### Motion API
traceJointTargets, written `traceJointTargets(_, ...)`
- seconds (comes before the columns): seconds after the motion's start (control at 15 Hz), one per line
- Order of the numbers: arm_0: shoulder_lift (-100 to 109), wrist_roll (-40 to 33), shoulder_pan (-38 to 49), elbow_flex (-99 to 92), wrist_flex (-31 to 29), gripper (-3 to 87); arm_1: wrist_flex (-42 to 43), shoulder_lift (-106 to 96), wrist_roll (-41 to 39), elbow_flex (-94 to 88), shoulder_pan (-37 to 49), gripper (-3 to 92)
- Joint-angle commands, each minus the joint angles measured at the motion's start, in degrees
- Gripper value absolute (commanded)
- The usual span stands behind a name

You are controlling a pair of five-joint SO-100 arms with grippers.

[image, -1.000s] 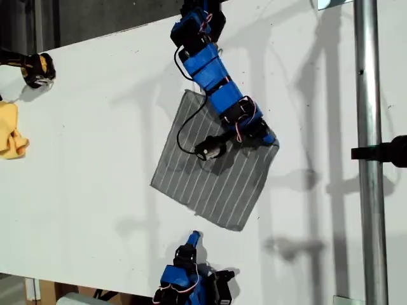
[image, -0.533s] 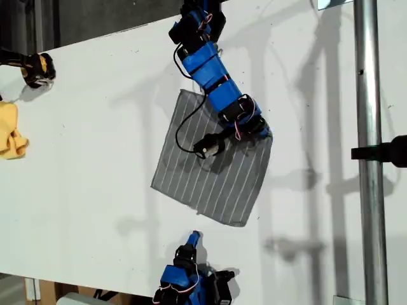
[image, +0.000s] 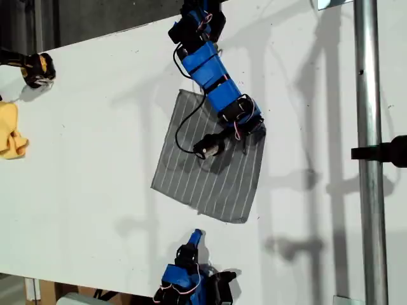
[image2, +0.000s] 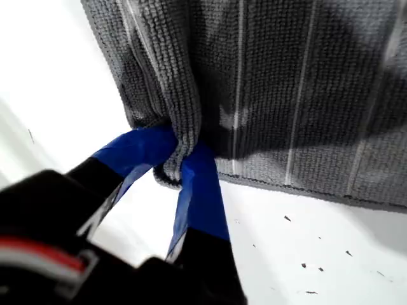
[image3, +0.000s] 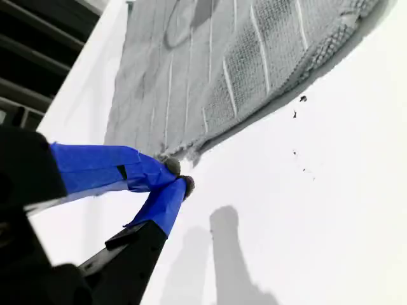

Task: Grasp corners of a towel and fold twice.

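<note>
Now my first gripper (image2: 181,155) is pinched tight on a bunched corner (image2: 170,166) of the towel (image: 210,162), which lies mid-frame in the exterior view on the white table (image: 95,159). Down at that view's bottom edge, my second gripper (image3: 178,178) has its tips pressed together on nothing, just beside the towel's near edge. A yellow cloth (image: 11,130) sits far left.

White table (image: 89,165) bearing grey striped towel (image: 210,178), yellow cloth (image: 11,130).
</note>
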State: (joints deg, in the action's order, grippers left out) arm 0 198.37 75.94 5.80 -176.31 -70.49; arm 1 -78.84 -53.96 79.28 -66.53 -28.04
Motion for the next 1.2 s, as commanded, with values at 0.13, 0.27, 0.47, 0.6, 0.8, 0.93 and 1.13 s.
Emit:
traceJointTargets(0.13, -24.0, 1.4, -1.9, 24.7, -0.5, -2.3, 3.7, -2.9, -1.6, 0.8, 1.5, -0.1)
traceJointTargets(0.27, -40.4, -0.5, -4.2, 37.3, -0.5, -2.3, 4.0, -2.8, -1.9, 0.8, 1.9, -0.1)
traceJointTargets(0.47, -57.9, -5.0, -9.1, 52.9, -1.9, -2.3, 5.3, -2.5, -2.5, 0.8, 2.2, -0.1)
traceJointTargets(0.6, -68.6, -7.6, -12.4, 63.6, -5.7, -2.3, 5.7, -2.3, -3.3, 0.8, 2.5, -0.1)
traceJointTargets(0.8, -79.4, -13.2, -17.5, 77.8, -9.6, -2.3, 6.2, -2.3, -4.3, 0.8, 3.1, -0.1)
traceJointTargets(0.93, -81.4, -18.5, -21.0, 80.5, -8.3, -2.3, 6.7, -2.4, -4.8, 0.8, 3.3, -0.1)
traceJointTargets(1.13, -80.9, -15.9, -20.3, 77.7, -9.5, 16.2, 6.9, -2.4, -4.9, 0.8, 3.3, -0.1)
